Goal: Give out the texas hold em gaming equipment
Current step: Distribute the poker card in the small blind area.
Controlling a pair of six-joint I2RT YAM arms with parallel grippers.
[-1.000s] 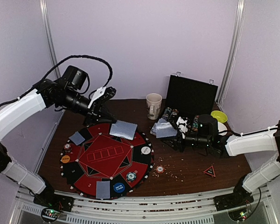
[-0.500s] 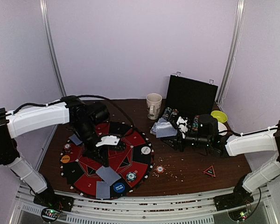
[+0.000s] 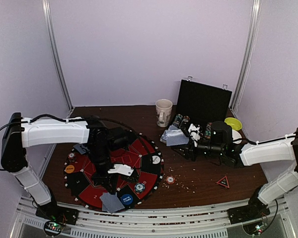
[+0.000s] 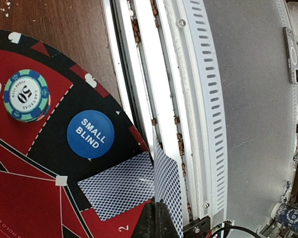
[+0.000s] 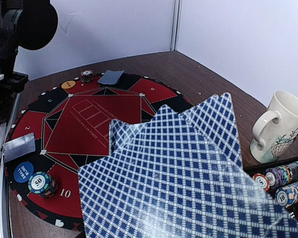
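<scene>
Lower centre of the overhead view: left claw (image 3: 111, 191), moved here from the far rim of the mat (image 3: 148, 148), pinches one card (image 4: 167, 191) edge-up beside a flat card (image 4: 120, 187). Centre right: right claw (image 3: 187, 143), unchanged, clamps a card fan (image 5: 179, 173) above the tabletop (image 3: 203, 173).

We see soft, even overhead light and faint shadows. Glare whitens the rail (image 4: 150, 74) in the left wrist view; the fanned cards (image 5: 179, 173) blur against the right lens.
</scene>
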